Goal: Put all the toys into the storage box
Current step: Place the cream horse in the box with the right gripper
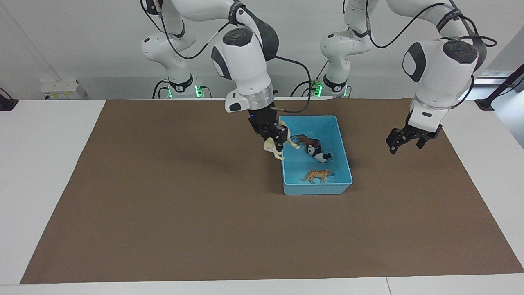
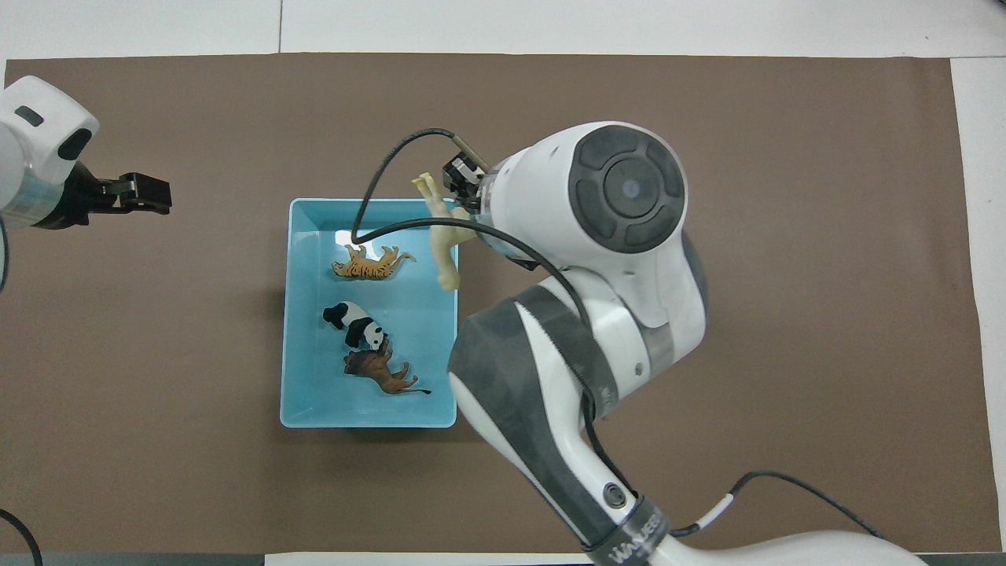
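Observation:
The light blue storage box stands on the brown mat. In it lie the orange tiger, the black-and-white panda and the brown lion. My right gripper is shut on the cream-white horse and holds it in the air over the box's wall toward the right arm's end. My left gripper is open and empty, raised over the mat beside the box, toward the left arm's end.
The brown mat covers most of the white table. In the overhead view the right arm's wrist covers the mat beside the box.

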`<action>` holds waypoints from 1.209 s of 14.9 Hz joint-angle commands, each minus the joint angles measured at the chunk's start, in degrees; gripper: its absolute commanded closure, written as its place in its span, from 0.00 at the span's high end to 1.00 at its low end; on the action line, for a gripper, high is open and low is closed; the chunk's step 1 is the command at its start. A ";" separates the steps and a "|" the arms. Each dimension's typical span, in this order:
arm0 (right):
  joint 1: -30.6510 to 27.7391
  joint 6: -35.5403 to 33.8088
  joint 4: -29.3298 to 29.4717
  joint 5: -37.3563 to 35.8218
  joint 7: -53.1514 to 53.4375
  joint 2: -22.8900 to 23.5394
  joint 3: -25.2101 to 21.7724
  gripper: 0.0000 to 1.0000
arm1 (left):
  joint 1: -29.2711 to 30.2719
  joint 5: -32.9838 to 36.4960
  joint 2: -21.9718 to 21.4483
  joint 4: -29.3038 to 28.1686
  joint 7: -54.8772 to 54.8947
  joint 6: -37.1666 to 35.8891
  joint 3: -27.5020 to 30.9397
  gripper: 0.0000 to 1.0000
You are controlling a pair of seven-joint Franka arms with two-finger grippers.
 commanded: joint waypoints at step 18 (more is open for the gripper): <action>4.53 0.17 0.16 -4.75 14.78 5.91 -3.21 1.00 | -0.35 -6.60 -5.05 7.01 1.05 -15.17 -1.18 1.00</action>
